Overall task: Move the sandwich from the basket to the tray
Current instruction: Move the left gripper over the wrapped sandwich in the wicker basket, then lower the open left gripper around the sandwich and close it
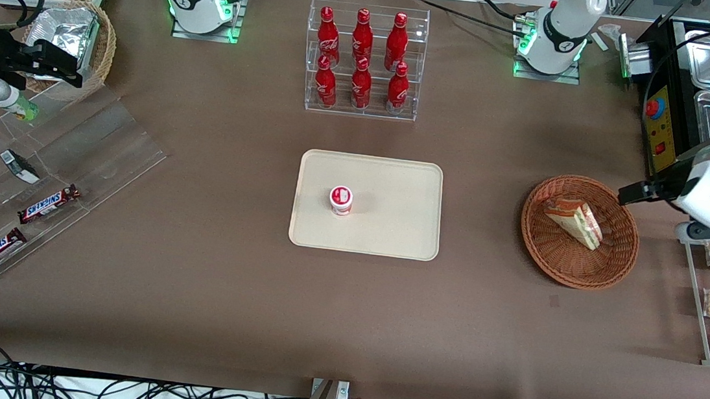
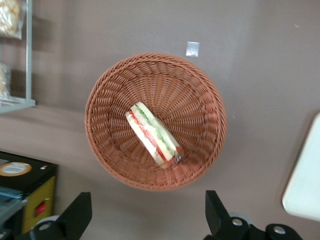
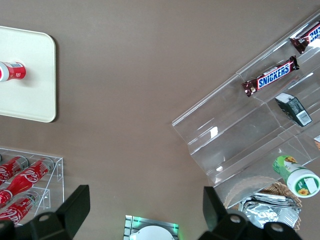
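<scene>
My tool (image 2: 145, 215) hangs spread wide and empty above the wicker basket (image 2: 107, 95), near the tabletop's edge at my working arm's end; the wrapped sandwich (image 2: 152, 135) lies inside the basket, clear of my fingers (image 2: 80, 210); I judge it light, soft, crushable, its film slippery, so I'd pinch gently across the bread faces; the tray (image 1: 395, 184) sits mid-tabletop.

The brown table (image 1: 203, 289) carries the cream tray (image 1: 391, 229) at its middle; the reddish basket (image 1: 557, 264) toward the working arm's end; a clear bottle rack (image 1: 359, 110) farther from the front camera; the gripper (image 2: 148, 212) hovers open above the basket.
</scene>
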Tool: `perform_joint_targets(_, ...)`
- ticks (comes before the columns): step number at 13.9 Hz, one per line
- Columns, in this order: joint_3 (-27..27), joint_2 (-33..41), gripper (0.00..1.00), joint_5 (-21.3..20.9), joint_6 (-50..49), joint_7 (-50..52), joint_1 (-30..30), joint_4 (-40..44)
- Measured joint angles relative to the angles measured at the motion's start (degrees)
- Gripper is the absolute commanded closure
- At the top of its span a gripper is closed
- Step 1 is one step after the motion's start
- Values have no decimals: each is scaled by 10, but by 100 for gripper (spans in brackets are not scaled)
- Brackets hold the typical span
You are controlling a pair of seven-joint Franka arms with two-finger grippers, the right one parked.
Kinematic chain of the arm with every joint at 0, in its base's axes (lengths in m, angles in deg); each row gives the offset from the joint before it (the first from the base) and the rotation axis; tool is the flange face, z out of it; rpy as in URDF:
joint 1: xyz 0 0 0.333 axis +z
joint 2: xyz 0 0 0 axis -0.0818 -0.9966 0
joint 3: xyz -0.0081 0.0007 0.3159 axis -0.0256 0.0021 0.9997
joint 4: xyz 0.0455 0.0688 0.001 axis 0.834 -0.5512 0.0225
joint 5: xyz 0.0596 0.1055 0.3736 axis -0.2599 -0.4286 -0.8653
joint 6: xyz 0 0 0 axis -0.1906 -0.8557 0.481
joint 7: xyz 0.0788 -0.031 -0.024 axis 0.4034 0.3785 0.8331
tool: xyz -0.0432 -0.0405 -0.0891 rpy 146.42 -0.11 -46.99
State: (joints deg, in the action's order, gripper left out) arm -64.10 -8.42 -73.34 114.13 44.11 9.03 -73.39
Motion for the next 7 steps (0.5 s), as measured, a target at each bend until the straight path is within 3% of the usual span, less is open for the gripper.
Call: perform_joint_targets(7, -3, 10, 0, -13, 221, 184, 2, -178)
